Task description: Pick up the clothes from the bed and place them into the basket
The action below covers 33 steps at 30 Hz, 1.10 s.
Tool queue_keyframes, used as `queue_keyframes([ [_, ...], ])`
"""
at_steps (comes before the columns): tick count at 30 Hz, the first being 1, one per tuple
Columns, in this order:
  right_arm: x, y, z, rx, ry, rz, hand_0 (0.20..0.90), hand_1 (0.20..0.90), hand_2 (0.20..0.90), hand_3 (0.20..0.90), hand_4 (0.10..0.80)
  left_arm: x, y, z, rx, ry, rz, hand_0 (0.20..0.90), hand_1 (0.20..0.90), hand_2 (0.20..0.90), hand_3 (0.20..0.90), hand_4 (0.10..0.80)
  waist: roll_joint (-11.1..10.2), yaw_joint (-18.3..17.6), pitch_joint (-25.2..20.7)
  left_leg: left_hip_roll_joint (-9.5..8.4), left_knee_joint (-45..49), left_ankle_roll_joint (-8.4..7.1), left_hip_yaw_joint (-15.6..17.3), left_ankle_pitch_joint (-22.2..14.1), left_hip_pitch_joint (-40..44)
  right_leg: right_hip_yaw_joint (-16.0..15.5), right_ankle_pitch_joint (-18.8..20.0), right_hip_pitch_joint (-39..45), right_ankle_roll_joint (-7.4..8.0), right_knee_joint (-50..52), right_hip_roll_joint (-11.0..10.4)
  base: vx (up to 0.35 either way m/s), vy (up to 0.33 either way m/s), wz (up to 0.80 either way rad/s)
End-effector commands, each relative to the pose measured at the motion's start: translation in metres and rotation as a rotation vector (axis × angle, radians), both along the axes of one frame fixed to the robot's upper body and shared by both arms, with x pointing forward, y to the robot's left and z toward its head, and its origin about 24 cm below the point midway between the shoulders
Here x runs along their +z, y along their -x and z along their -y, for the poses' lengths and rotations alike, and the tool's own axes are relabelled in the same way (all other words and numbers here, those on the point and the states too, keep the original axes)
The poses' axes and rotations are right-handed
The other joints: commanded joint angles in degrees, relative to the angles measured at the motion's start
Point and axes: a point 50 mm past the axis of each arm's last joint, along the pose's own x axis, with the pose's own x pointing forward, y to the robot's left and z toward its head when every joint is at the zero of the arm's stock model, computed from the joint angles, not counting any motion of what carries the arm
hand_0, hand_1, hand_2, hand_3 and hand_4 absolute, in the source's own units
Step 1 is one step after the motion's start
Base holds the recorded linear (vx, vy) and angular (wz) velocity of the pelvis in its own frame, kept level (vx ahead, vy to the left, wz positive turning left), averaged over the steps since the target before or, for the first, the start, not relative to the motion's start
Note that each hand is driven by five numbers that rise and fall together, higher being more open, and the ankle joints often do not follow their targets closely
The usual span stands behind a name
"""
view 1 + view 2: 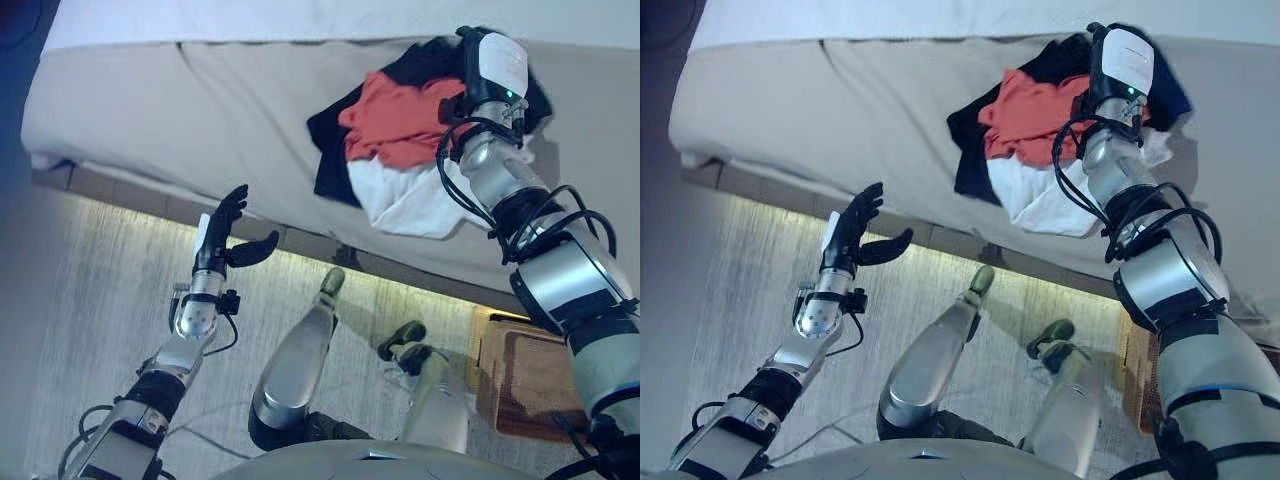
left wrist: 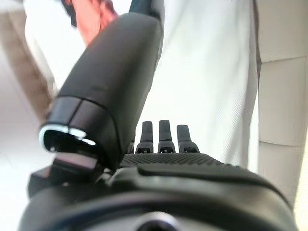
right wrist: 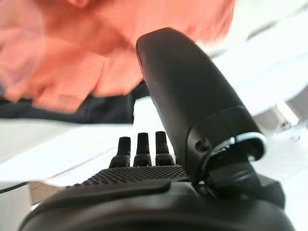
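Note:
A pile of clothes lies on the beige bed (image 1: pixel 150 110): an orange-red garment (image 1: pixel 400 120) on top, a white one (image 1: pixel 405 195) below it and a black one (image 1: pixel 335 150) underneath. My right arm reaches over the pile's right side. In the right wrist view my right hand (image 3: pixel 144 178) is open, fingers straight, just short of the orange-red cloth (image 3: pixel 96 53), holding nothing. My left hand (image 1: pixel 225 225) is open and empty, raised over the floor in front of the bed's edge. A brown woven basket (image 1: pixel 535 375) stands on the floor at the lower right.
The bed's front edge runs diagonally from the left to the lower right, with a lit strip beneath it. A pale striped rug (image 1: pixel 90 300) covers the floor in front of the bed. A white pillow or sheet (image 1: pixel 300 20) lies along the far side.

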Motion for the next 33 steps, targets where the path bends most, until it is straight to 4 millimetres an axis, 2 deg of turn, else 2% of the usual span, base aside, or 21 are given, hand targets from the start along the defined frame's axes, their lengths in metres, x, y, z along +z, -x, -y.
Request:
queue_keyframes([
  [1,0.075,0.003,-0.012,0.035,0.125,0.209,0.900,0.900,0.900,0.900,0.800,0.046,0.007,-0.001,-0.046,0.101,0.259,0.900,0.900,0.900,0.900,0.800,0.22,1.06,-1.15,-2.06,9.02,4.83,4.62,-6.87,-7.54,4.37,-3.68,-1.95,-0.50,9.53,3.14,-0.021,0.041,0.06],
  [9,0.078,0.002,-0.004,0.000,0.149,0.139,0.900,0.900,0.900,0.900,0.800,0.051,0.010,0.009,-0.083,0.111,0.293,0.900,0.900,0.900,0.900,0.800,2.12,0.37,-1.15,-3.43,16.95,6.22,5.13,-9.35,-15.40,6.90,-5.56,-11.20,-0.72,17.27,3.58,-0.015,0.033,0.05],
  [17,0.075,0.000,0.004,-0.029,0.173,0.047,0.900,0.900,0.900,0.900,0.800,0.049,0.014,0.011,-0.092,0.112,0.285,0.900,0.900,0.900,0.900,0.800,2.35,0.34,-1.15,-3.30,19.64,6.12,4.91,-10.21,-17.74,7.20,-6.06,-13.62,-1.24,19.04,4.41,0.013,-0.003,0.00],
  [18,0.075,0.000,0.007,-0.037,0.173,0.043,0.799,0.799,0.799,0.782,0.682,0.049,0.016,0.010,-0.092,0.111,0.291,0.900,0.900,0.900,0.900,0.800,2.31,0.44,-1.15,-3.26,19.86,6.09,4.75,-10.18,-18.06,7.14,-6.04,-13.86,-1.29,19.14,4.51,0.025,-0.044,-0.09],
  [19,0.075,0.000,0.008,-0.043,0.173,0.043,0.766,0.766,0.766,0.744,0.644,0.050,0.017,0.009,-0.091,0.111,0.295,0.900,0.900,0.900,0.900,0.800,2.28,0.54,-1.15,-3.24,19.81,6.15,4.57,-10.05,-18.29,7.11,-6.01,-14.15,-1.36,19.22,4.68,0.017,-0.066,-0.06],
  [20,0.076,0.001,0.010,-0.052,0.180,0.046,0.604,0.604,0.604,0.554,0.454,0.050,0.018,0.008,-0.091,0.112,0.298,0.900,0.900,0.900,0.900,0.800,2.28,0.61,-1.15,-3.28,20.13,6.14,4.42,-9.98,-18.74,7.05,-5.97,-14.52,-1.42,19.43,4.83,0.009,-0.060,0.05],
  [21,0.078,0.001,0.011,-0.056,0.183,0.050,0.406,0.406,0.406,0.324,0.224,0.051,0.019,0.008,-0.092,0.112,0.296,0.900,0.900,0.900,0.900,0.800,2.30,0.70,-1.15,-3.35,20.14,6.17,4.33,-9.94,-18.81,6.99,-6.01,-14.57,-1.50,19.45,4.96,0.003,-0.060,0.15],
  [22,0.080,0.002,0.012,-0.062,0.190,0.060,0.300,0.300,0.300,0.200,0.100,0.050,0.019,0.008,-0.097,0.111,0.289,0.900,0.900,0.900,0.900,0.800,2.34,0.79,-1.15,-3.42,20.33,6.16,4.21,-9.95,-18.99,6.93,-6.06,-14.78,-1.57,19.60,5.07,0.001,-0.056,0.07],
  [33,0.079,0.004,0.017,-0.101,0.148,0.100,0.300,0.300,0.300,0.200,0.100,0.049,0.021,0.006,-0.119,0.077,0.283,0.900,0.900,0.900,0.900,0.800,1.24,0.42,-1.15,-2.47,18.73,5.61,3.81,-9.93,-14.64,6.37,-5.29,-10.27,-1.15,17.18,5.41,0.009,-0.054,-0.01],
])
